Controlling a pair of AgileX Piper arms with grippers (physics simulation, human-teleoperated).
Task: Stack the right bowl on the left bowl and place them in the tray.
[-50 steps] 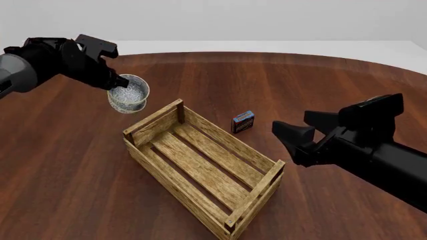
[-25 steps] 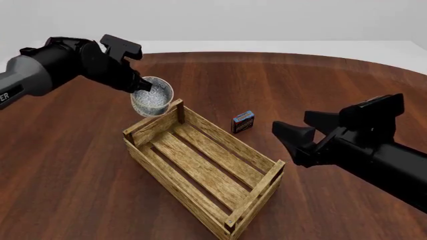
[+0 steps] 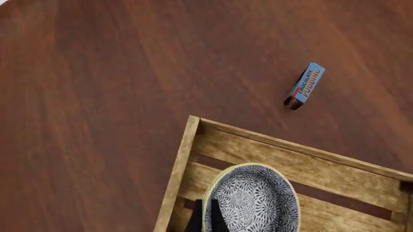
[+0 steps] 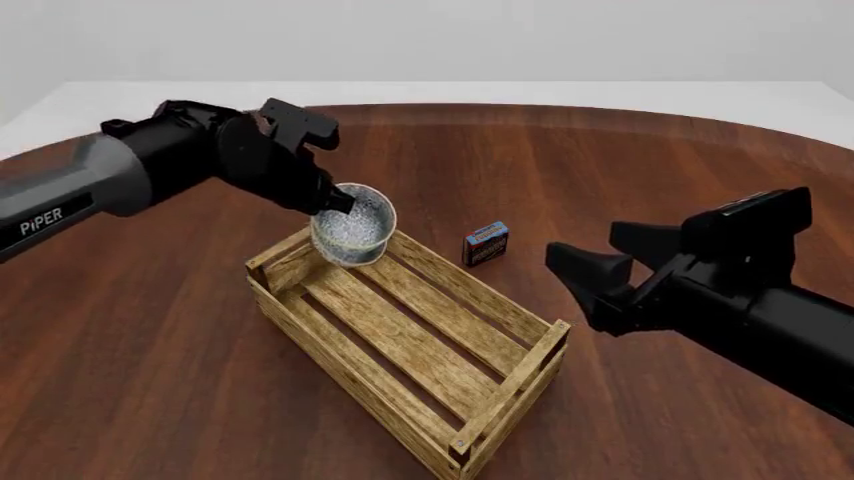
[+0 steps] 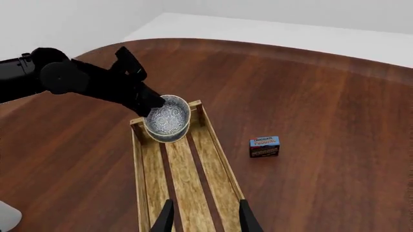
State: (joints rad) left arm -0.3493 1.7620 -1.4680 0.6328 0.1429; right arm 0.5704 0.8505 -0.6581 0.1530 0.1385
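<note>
Front view: the left gripper is clamped on the rim of the bowl, held above the far end of the tray, whose slats are bare. The right gripper hangs spread and empty right of the tray; a box stands between.

Left wrist view: fingers pinch the bowl over the tray.

Right wrist view: fingers apart above the tray.

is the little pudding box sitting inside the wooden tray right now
No. In the front view the pudding box stands on the table beyond the tray's far side wall, clear of it.
</note>
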